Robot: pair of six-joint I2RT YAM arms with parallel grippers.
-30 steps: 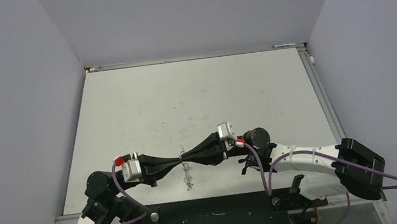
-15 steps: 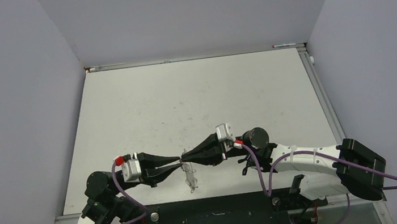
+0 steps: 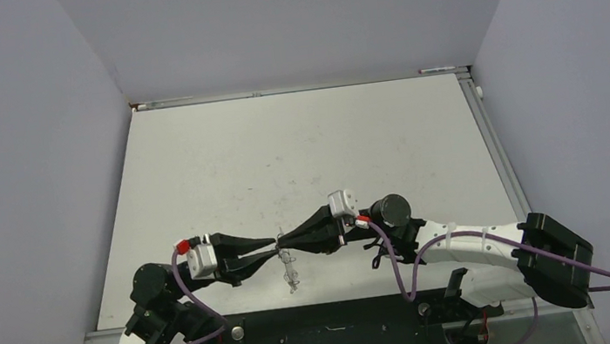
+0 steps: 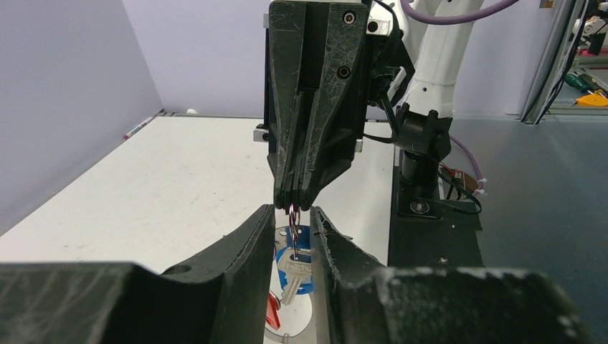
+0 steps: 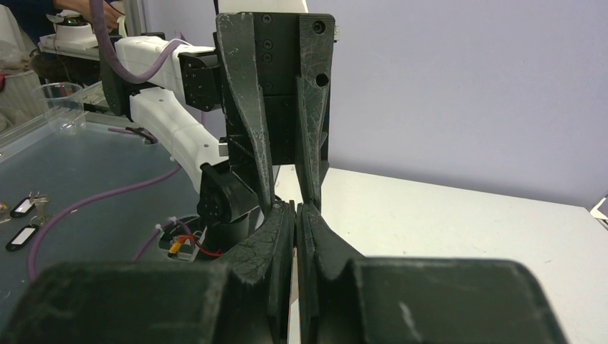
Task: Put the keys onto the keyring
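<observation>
Silvery wire keyring (image 3: 291, 272), blue-headed key (image 4: 294, 261), red-headed key (image 4: 272, 315) hanging: apparently threaded.
Right gripper (image 5: 295, 208) clenches keyring, centre frame; left gripper (image 4: 291, 215) unclenched.

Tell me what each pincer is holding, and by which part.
Right pincer: shut on the keyring at its top wire, blue key and red key hanging below. Left pincer: jaws apart either side of that wire, gripping nothing.

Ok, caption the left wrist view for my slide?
Right hand pinches the keyring, blue key dangling inside the open left hand.
</observation>
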